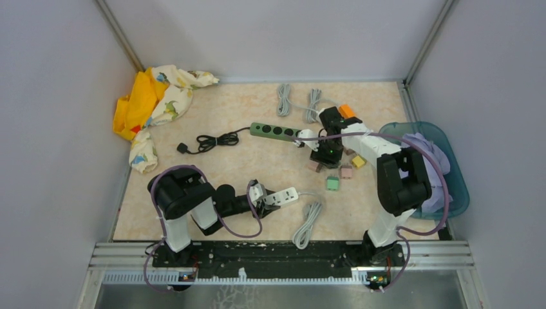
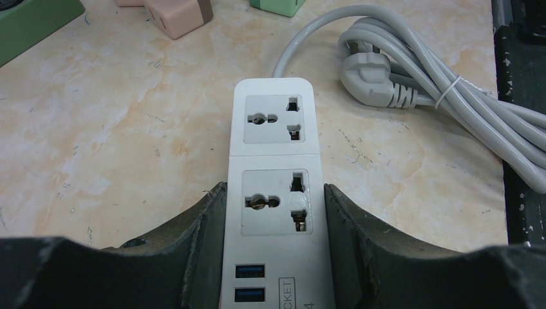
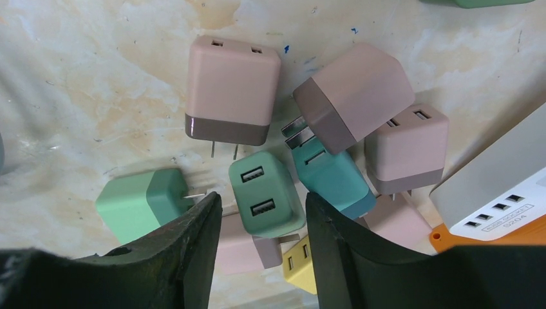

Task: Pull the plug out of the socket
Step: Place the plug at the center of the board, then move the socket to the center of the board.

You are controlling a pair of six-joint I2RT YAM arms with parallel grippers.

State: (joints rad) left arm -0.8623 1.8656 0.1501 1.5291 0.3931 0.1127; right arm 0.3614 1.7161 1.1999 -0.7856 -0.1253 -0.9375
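— What has the left gripper [image 2: 273,199] got?
— A white strip [image 2: 273,151], flat on the table [image 2: 96,129]. The dark fingers [image 2: 206,238] press against its two long sides, beside the nearer of its two sockets [image 2: 273,206].
— And below that socket?
— Two blue USB ports [image 2: 250,283], one above the other.
— The cable [image 2: 309,32]?
— Grey. It leaves the strip's far end and curves right into a tied coil [image 2: 463,96]; its plug [image 2: 370,77] lies on the coil's left side.
— Anything else?
— A pink charger [image 2: 177,16] and a green one [image 2: 277,5] far off, a green bar [image 2: 32,22] at the far left, and a black rail [image 2: 521,129] along the table's right edge.
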